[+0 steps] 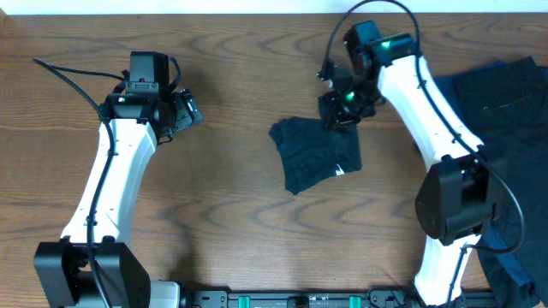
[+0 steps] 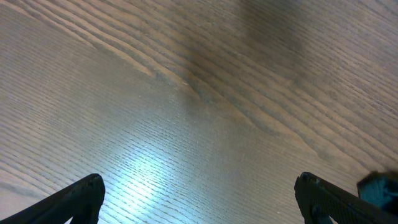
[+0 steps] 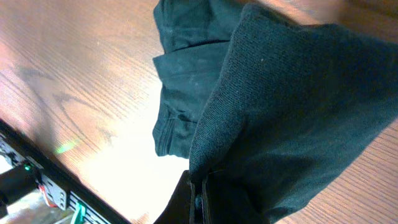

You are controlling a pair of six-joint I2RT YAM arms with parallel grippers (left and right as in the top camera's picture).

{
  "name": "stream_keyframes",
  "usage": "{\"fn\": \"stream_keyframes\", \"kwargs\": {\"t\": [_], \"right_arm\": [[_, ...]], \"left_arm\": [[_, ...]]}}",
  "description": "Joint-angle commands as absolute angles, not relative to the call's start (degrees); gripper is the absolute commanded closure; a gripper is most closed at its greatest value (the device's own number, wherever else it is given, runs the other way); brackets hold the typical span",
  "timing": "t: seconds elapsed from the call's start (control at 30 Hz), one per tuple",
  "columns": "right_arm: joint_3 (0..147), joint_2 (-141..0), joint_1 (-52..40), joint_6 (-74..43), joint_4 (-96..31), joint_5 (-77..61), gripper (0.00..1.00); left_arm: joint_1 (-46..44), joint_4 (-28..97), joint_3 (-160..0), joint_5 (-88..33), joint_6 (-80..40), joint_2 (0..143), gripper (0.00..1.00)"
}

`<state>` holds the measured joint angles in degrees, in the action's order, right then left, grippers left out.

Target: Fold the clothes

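- The dark garment [image 1: 315, 156] is a soft navy-to-black piece lying near the middle of the counter [image 1: 231, 214], roughly folded into an uneven, slightly skewed block with rumpled edges.
- A small white label [image 1: 341, 169] shows near its lower right corner in the overhead view.
- A heap of dark clothes [image 1: 505, 90] lies spread at the counter's right edge, well apart from the folded piece. Below it, behind the right arm's base, is a bluer cloth [image 1: 514, 261].
- The right claw [image 1: 341, 109] sits at the top right edge of the dark garment [image 3: 292, 106]. In its wrist view, ribbed-looking cloth rises from the counter and drapes over the right claw [image 3: 199, 196]. The fingers look closed on a fold of it, though the fabric hides most of them.
- The left claw [image 1: 190, 111] is over bare wood at the left, far from any cloth.
- Only the left wrist view shows how the left claw [image 2: 199, 194] stands: its fingertips [image 2: 84, 194] are spread wide with nothing between them.
- That view also catches a blue-green patch [image 2: 380, 186] at its right border, too little to identify.
- The right wrist view alone shows the garment's seams and hem [image 3: 168, 134].
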<state>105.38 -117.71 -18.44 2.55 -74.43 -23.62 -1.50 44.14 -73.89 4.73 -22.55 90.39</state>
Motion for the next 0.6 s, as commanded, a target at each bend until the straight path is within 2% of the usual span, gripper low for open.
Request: {"fn": "stream_keyframes", "kwargs": {"t": [0.0, 0.43, 0.57], "right_arm": [[105.9, -117.3, -21.1, 2.7, -74.6, -22.0, 0.99], [105.9, -118.7, -26.3, 3.1, -72.6, -20.7, 0.99], [105.9, -118.7, -25.7, 3.0, -72.1, -20.8, 0.99]], "left_arm": [[-1.3, 44.3, -73.3, 5.6, -23.2, 90.7, 0.01], [-1.4, 44.2, -73.3, 5.4, -23.3, 91.2, 0.01], [-1.4, 43.9, -73.3, 0.7, -23.2, 93.4, 0.01]]}}
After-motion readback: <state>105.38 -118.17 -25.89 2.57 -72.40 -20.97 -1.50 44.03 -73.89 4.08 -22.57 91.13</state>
